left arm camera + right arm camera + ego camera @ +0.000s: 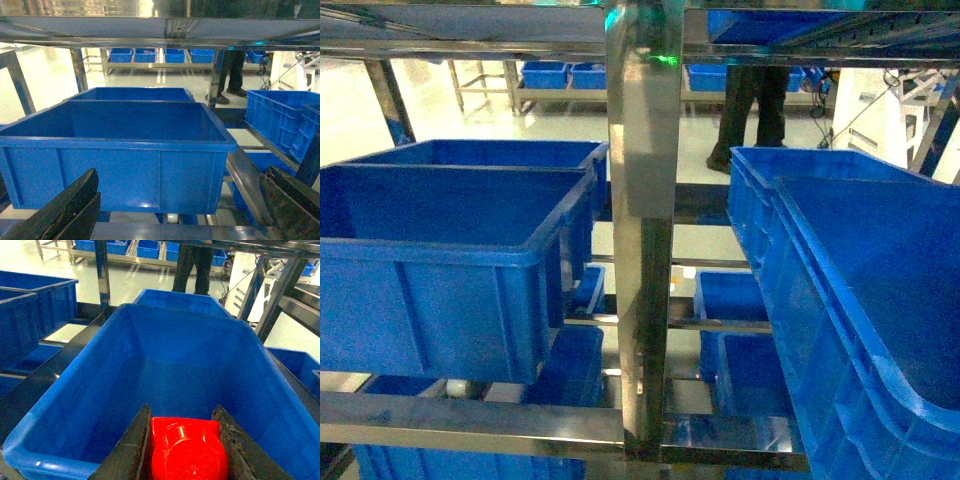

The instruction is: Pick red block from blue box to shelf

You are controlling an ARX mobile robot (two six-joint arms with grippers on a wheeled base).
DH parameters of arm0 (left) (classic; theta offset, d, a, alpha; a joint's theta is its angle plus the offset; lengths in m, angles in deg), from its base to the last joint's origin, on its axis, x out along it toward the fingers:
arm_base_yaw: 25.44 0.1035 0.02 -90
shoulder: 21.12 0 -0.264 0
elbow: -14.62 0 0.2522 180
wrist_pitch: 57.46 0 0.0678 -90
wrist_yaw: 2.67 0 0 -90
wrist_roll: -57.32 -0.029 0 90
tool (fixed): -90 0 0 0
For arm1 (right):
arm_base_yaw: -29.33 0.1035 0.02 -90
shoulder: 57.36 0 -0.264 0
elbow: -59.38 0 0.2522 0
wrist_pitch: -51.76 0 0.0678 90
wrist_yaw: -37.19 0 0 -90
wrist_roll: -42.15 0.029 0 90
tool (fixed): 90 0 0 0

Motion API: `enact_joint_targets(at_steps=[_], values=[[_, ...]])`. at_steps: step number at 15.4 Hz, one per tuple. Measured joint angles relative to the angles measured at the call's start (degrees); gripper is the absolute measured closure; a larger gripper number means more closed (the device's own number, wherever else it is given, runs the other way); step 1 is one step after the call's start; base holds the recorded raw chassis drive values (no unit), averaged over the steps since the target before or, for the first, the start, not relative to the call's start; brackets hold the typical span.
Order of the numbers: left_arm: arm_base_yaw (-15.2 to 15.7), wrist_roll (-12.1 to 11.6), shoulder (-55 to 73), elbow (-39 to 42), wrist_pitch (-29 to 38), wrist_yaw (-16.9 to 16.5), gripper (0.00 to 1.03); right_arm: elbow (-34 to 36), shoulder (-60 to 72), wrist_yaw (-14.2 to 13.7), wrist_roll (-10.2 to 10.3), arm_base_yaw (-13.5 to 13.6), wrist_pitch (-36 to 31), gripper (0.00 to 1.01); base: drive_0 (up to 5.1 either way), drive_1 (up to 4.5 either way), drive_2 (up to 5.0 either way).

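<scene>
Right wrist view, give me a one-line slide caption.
Right hand grips the red block above a large blue bin on the steel shelf.

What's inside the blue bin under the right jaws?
The bin looks empty: bare blue floor and walls. The red block, clamped in the right gripper, hangs over its near end and hides the floor directly beneath, so that patch can't be checked.

No text, label, brand, number or sign can be read in any of the three views.
</scene>
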Motion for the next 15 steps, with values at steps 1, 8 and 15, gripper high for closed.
enact_joint_targets(at_steps=[1,8,15], values=[[0.0,0.0,0.0,0.0,0.0,0.0,0.05,-0.7,2.4,0.2,0.0,-0.1,-1.4,0.73,0.0,0.00,0.0],[0.0,0.0,0.0,0.0,0.0,0.0,0.05,-10.4,23.8,3.0,3.8,-3.1,-5.7,0.73,0.0,0.00,0.0],[0.0,0.0,0.0,0.0,0.0,0.0,0.05,-18.6,43.4,-1.1,6.7,-0.9,-10.6,0.73,0.0,0.00,0.0]])
